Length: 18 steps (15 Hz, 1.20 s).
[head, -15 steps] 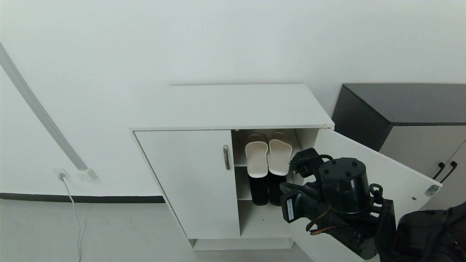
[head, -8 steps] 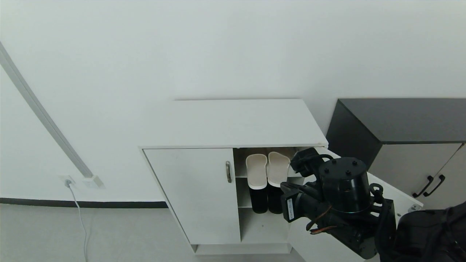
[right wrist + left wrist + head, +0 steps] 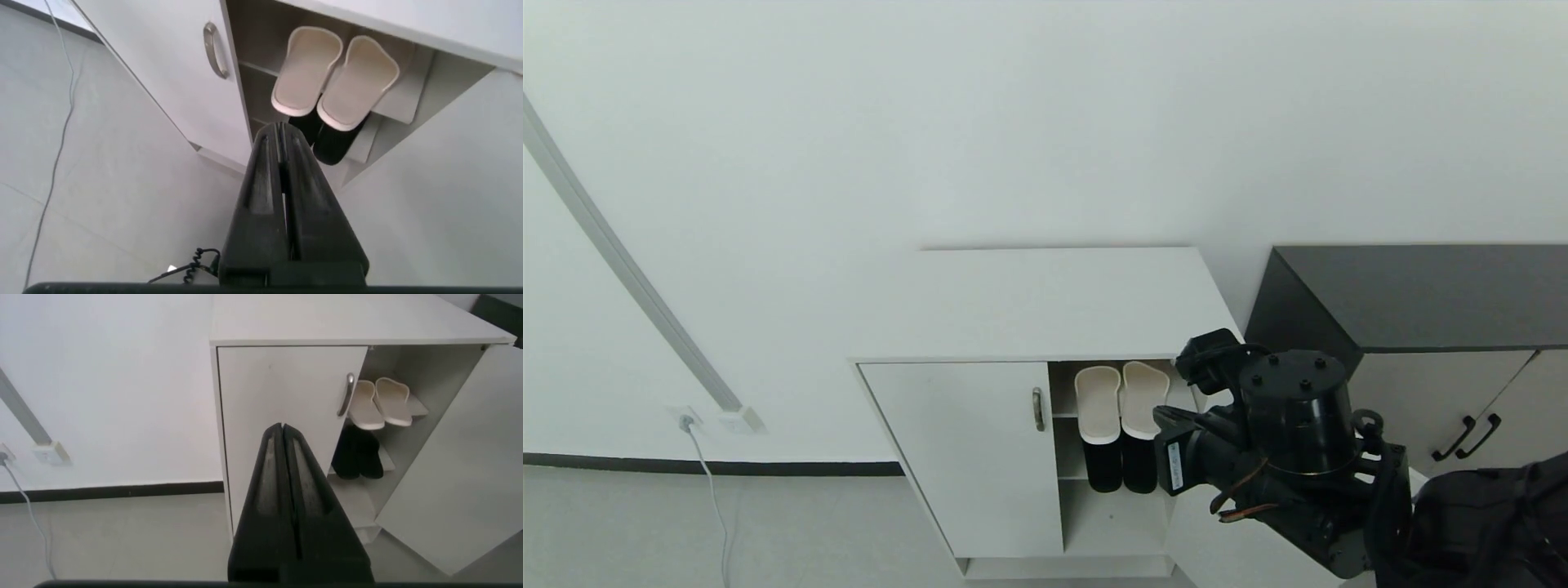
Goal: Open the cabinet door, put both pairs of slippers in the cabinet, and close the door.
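The white cabinet (image 3: 1054, 302) stands against the wall with its left door (image 3: 964, 449) shut and its right door (image 3: 458, 457) swung open. Inside, a white pair of slippers (image 3: 1119, 400) lies on the upper shelf, toes inward. A black pair (image 3: 1121, 467) sits on the shelf below it. My right gripper (image 3: 278, 131) is shut and empty, in front of the open compartment and pointing at the slippers (image 3: 335, 69). My left gripper (image 3: 282, 429) is shut and empty, farther back, facing the shut left door and its metal handle (image 3: 348, 394).
A grey cabinet with a dark top (image 3: 1421, 294) stands right beside the white one, behind the open door. A wall socket with a hanging cable (image 3: 690, 425) is to the left. Bare floor (image 3: 727, 531) lies in front and left.
The whole head picture has shifted: the cabinet now sits lower and looks smaller, so the camera has moved. The slippers lie as before, and the right arm holds the same spot in the picture.
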Motion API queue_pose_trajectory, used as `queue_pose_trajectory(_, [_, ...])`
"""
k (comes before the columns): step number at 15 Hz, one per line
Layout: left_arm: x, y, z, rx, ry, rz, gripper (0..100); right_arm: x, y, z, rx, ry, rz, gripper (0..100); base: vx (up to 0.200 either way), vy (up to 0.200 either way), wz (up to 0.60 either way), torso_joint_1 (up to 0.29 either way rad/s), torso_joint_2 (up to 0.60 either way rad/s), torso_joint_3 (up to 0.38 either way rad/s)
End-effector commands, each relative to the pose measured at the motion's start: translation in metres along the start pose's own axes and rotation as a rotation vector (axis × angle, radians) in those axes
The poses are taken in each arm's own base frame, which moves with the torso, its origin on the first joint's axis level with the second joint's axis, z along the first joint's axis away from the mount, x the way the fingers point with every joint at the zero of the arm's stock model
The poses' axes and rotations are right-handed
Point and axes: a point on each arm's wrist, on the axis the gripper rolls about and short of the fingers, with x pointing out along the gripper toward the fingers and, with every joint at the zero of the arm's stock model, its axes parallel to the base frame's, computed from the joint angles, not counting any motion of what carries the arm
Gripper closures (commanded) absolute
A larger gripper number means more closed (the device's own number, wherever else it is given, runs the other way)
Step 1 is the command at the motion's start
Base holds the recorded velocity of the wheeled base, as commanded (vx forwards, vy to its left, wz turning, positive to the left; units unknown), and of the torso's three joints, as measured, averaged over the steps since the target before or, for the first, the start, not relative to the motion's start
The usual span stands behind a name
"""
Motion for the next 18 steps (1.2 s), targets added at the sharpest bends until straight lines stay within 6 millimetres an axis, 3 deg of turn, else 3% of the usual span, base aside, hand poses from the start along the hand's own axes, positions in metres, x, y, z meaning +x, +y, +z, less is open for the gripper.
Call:
queue_pose_trajectory(1, [0.0001,0.0,0.0,-0.001,0.001,0.0,100,-0.0016,-0.0001,0.0019,0.003,-0.008,0.002,100,0.0,0.0,0.0,0.183,-0.36,-0.198])
queue_pose_trajectory(7, [0.0001,0.0,0.0,0.001,0.001,-0.001,100,-0.0024,-0.0008,0.0031,0.008,-0.021,0.001,100,0.0,0.0,0.0,0.159,-0.34,-0.174])
queue_pose_trajectory(18, [0.0001,-0.0001,0.0,0.007,0.001,-0.006,100,-0.0037,-0.0015,0.0017,-0.01,-0.04,0.003,100,0.0,0.0,0.0,0.005,-0.01,0.018])
